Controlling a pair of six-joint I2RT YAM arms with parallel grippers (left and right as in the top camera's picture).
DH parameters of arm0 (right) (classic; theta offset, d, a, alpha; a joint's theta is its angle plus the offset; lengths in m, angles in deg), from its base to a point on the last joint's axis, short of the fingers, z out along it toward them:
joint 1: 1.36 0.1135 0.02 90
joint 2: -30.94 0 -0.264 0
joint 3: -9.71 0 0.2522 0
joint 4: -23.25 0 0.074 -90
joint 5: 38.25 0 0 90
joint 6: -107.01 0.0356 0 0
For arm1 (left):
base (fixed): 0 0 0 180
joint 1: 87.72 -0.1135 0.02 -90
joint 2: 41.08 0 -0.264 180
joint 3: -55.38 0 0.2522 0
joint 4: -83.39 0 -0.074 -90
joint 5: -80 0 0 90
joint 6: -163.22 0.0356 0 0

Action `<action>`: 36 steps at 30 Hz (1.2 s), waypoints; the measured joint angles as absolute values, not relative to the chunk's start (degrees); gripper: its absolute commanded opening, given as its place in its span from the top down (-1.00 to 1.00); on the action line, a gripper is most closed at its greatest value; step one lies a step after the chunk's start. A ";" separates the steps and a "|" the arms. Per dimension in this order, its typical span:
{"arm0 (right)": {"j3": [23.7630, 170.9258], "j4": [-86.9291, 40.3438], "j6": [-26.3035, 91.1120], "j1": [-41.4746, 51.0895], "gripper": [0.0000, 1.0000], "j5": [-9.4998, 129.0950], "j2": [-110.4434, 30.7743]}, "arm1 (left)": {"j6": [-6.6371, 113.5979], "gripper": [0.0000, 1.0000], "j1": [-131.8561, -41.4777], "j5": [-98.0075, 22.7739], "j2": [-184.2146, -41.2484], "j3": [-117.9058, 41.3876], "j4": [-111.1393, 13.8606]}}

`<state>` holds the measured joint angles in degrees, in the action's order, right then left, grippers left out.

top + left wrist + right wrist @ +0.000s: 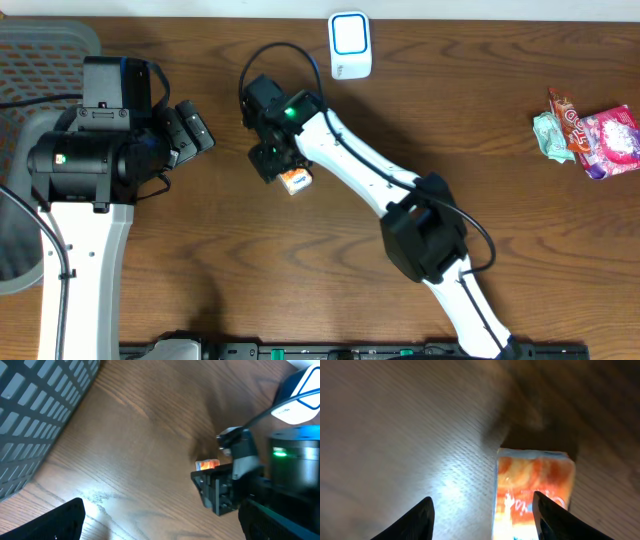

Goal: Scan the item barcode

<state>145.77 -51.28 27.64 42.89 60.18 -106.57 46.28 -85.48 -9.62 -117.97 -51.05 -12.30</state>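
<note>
The item, a small orange-and-white box [297,180], lies on the wooden table just under my right gripper [272,160]. In the right wrist view the box [532,485] sits between the two dark fingers, against the right one, with a wide gap of bare table to the left finger; this gripper [482,502] is open. No barcode shows on the box's visible face. The left wrist view has the box [207,464] behind the right arm's head. My left gripper [195,128] hangs open to the left, nothing between its fingers [65,520]. A white scanner [350,45] stands at the back.
A grey mesh basket [40,50] fills the far left corner. Several snack packets [590,135] lie at the far right. The right arm's cable [280,55] loops over the table behind the right wrist.
</note>
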 measured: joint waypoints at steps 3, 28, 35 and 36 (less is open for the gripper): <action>145.77 -52.53 27.20 44.03 -0.16 56.92 -108.21 | 46.28 -0.96 -85.45 -9.62 -117.97 -51.05 -12.30; 140.22 -50.08 29.04 48.47 0.98 38.28 -107.60 | 46.28 -0.96 -85.45 -9.62 -117.97 -51.05 -12.30; 142.88 -54.76 29.63 46.24 0.98 44.29 -107.58 | 46.28 -0.96 -85.45 -9.62 -117.97 -51.05 -12.32; 144.02 -56.13 29.61 45.34 0.98 46.43 -107.65 | 46.28 -0.96 -85.45 -9.62 -117.97 -51.05 -12.30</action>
